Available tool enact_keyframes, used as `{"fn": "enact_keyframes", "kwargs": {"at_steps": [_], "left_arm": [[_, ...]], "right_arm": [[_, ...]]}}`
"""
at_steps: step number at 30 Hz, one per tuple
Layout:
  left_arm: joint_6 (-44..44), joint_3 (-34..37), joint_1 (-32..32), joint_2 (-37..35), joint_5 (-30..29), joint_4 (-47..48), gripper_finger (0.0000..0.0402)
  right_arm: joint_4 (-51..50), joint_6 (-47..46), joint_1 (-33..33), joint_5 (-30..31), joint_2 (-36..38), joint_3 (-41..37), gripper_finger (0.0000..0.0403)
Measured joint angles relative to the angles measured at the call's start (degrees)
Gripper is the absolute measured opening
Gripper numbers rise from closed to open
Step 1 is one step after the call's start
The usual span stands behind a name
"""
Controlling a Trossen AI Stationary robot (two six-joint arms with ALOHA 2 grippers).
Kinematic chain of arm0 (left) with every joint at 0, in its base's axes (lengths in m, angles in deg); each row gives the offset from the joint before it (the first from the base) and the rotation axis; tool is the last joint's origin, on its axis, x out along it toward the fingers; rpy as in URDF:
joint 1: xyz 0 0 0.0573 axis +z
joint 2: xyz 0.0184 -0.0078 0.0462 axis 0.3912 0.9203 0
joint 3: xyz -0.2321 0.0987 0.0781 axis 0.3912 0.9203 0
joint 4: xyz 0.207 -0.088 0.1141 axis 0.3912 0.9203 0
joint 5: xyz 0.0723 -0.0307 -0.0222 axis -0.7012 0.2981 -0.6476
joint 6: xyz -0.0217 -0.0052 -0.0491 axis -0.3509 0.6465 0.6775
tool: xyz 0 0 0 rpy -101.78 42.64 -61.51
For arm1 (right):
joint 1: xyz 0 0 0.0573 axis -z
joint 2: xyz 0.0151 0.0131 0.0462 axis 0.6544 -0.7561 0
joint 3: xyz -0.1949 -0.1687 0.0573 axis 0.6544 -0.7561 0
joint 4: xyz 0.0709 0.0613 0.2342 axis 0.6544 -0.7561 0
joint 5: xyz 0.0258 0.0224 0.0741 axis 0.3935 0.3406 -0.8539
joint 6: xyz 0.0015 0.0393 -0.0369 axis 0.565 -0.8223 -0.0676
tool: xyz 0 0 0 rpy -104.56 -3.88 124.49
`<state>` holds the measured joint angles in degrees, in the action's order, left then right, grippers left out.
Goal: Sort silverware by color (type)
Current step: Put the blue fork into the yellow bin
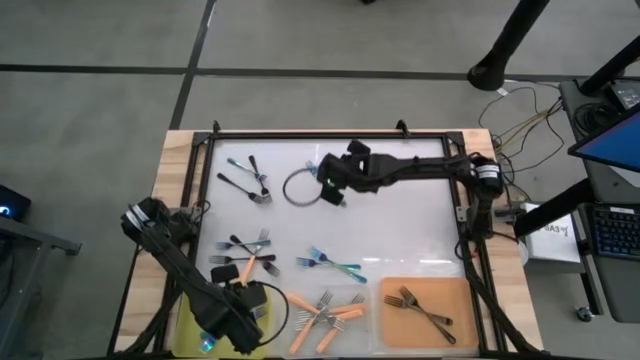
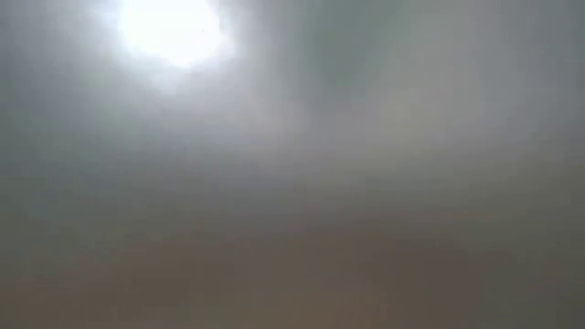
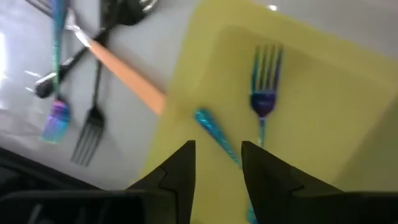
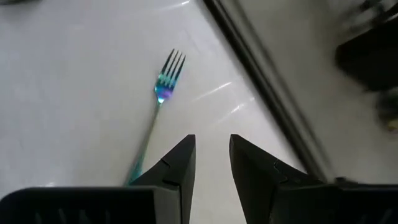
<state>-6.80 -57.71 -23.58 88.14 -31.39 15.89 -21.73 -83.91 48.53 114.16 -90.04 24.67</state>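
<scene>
Look down from the high view first. Your left gripper (image 1: pixel 243 318) sits at 7 o'clock on the surface (image 1: pixel 400 220), over the yellow tray (image 1: pixel 190 325). Your right gripper (image 1: pixel 330 190) is up near 12 o'clock.

The high view hides what is in the yellow tray, because the arm covers it. The left wrist view shows it: two blue forks (image 3: pixel 264 93) lie in the tray, and one handle runs between the gripper's tips. The jaws stand a little apart and hold nothing. Just off the tray you can see an orange fork (image 3: pixel 124 78) and black forks (image 3: pixel 90 121) crossed on the surface.

The right wrist view shows one blue fork (image 4: pixel 158 109) lying flat beside the frame bar (image 4: pixel 267 99). The right jaws have a narrow gap and hold nothing.

Only the high view shows the rest: orange forks (image 1: pixel 325 315) in a pile at 6 o'clock, black forks in the orange tray (image 1: pixel 395 325) at 5 o'clock, blue forks (image 1: pixel 330 265) near the middle, and black forks (image 1: pixel 250 185) at 10 o'clock.

The low view is all glare, so you can tell nothing from it.
</scene>
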Motion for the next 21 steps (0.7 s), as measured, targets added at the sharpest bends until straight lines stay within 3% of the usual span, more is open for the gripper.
{"fn": "enact_keyframes", "kwargs": {"at_steps": [7,12,21], "left_arm": [[-2.7,0.0,0.1,-1.7,-4.5,6.4,0.0110],[-2.5,0.0,0.3,-2.3,-6.7,5.9,0.0110],[6.0,-1.0,-0.3,-2.3,-7.8,7.6,0.0110]], "right_arm": [[3.5,-3.0,8.6,-15.9,-1.2,0.0,0.0091],[4.8,-1.7,10.7,-18.9,-5.6,0.0,0.0091],[5.0,3.4,10.9,-21.3,-13.0,1.1,0.0091]]}}
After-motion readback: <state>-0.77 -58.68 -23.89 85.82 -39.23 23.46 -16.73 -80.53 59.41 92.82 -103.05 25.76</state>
